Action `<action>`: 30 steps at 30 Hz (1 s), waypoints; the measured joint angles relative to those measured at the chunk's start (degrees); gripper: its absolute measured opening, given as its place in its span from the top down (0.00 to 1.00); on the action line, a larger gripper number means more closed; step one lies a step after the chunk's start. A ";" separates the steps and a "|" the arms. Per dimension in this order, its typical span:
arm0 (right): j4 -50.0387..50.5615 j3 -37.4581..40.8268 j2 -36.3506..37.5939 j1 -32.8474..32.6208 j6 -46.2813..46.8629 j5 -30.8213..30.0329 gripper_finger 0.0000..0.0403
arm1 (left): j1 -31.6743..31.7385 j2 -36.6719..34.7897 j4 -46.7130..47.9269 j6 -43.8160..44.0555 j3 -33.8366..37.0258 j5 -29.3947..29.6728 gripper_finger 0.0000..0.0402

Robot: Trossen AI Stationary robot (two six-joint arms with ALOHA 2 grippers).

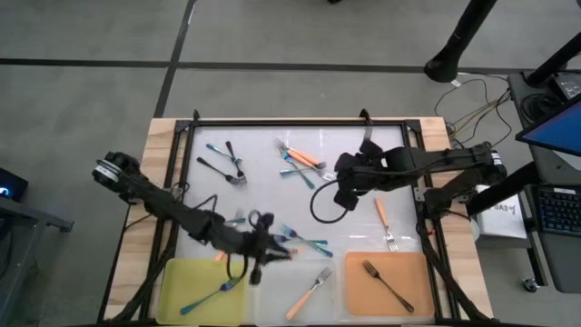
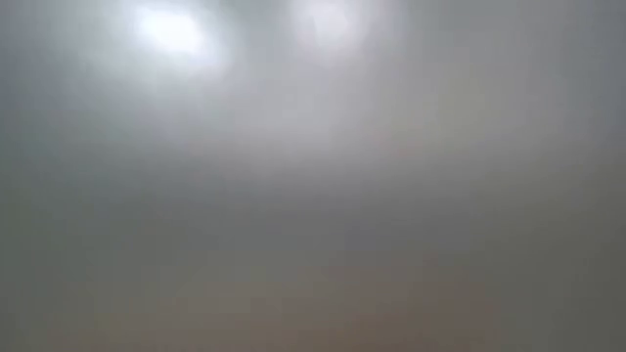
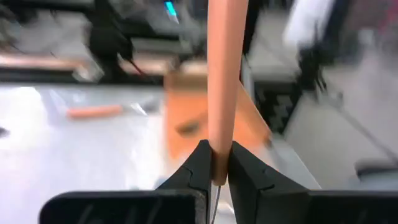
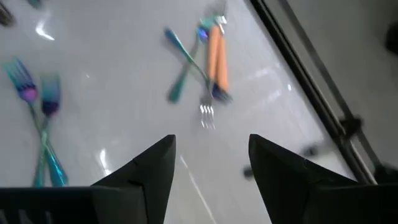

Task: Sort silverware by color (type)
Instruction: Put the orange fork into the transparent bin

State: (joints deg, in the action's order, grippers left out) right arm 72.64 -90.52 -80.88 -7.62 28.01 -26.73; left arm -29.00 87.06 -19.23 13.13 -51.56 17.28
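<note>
My left gripper [image 1: 260, 254] is near the table's front, between the yellow mat [image 1: 182, 272] and the orange mat [image 1: 408, 272], shut on an orange-handled fork [image 3: 224, 87]. My right gripper [image 4: 211, 140] hangs open over the middle of the table [image 1: 343, 186] and touches nothing. Ahead of it lie crossed blue-teal and orange-handled forks [image 4: 208, 62], with two blue-teal forks [image 4: 40, 118] to one side. A blue-teal fork [image 1: 211, 292] lies on the yellow mat and a dark fork [image 1: 386, 283] on the orange mat. The low view shows only grey haze. My left gripper pinches the orange handle [image 3: 219, 163] of a fork between its two fingertips [image 3: 198, 167]. The handle runs straight out ahead of the fingers and leaves the left wrist view. The tines are hidden. The fork is clear of the table.
Loose forks lie about the table: dark ones [image 1: 229, 168] and an orange and teal cluster [image 1: 300, 159] toward the far edge, teal ones [image 1: 304, 241] beside my left gripper, and orange-handled ones [image 1: 383, 220] [image 1: 313, 289]. A black cable loop [image 1: 322, 207] hangs under the right arm.
</note>
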 joint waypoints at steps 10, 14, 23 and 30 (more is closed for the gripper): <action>3.81 1.41 -0.20 -0.02 8.57 3.15 0.52 | -6.34 13.15 29.44 5.29 -25.23 -4.20 0.96; 4.00 2.73 -0.20 -0.02 9.99 4.85 0.52 | -6.28 19.54 43.32 10.16 -32.92 -2.52 0.95; 7.38 5.39 -0.20 0.00 12.85 5.66 0.52 | -5.91 25.01 52.27 14.18 -40.14 -9.90 0.94; 7.66 8.93 -0.20 0.00 14.22 7.79 0.52 | -4.51 25.27 53.83 16.40 -40.45 -10.34 0.83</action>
State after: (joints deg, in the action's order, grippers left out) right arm 80.30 -81.59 -81.08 -7.62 42.23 -18.94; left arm -33.51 112.33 34.60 29.53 -92.01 6.94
